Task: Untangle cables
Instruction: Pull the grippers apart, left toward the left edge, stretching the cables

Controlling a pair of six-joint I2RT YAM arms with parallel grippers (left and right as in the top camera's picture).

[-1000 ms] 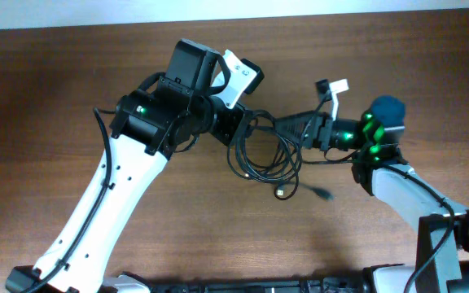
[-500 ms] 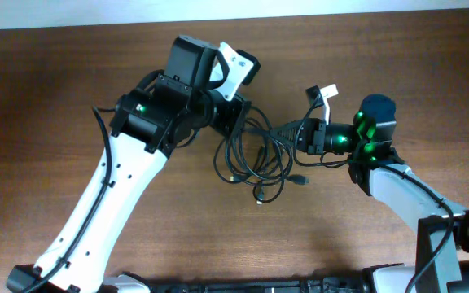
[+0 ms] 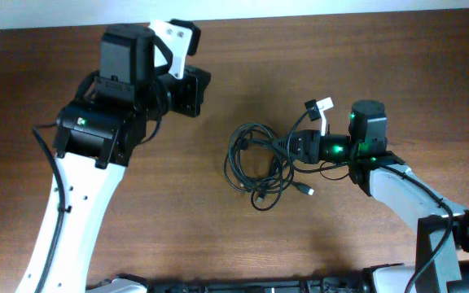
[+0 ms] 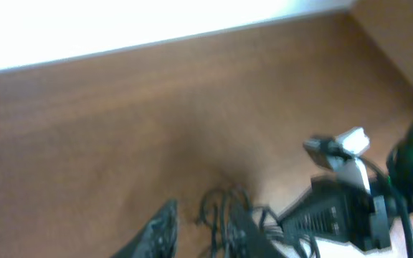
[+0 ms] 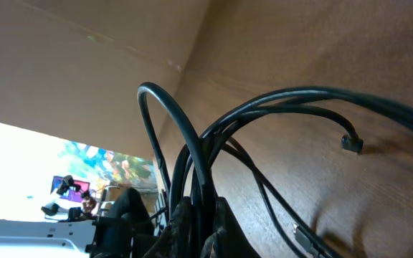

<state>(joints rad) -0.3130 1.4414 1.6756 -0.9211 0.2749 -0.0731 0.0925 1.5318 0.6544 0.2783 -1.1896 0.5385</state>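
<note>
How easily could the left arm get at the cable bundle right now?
Probably yes: nothing stands between the left end effector and the cable bundle; the right end effector grips only its far side.

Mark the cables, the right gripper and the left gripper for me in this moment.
cables (image 3: 233,159): overhead view, left side of the loops.
right gripper (image 3: 290,146): overhead view, fingertips, shut on the cables.
left gripper (image 4: 201,233): left wrist view, gap between its open fingertips.
</note>
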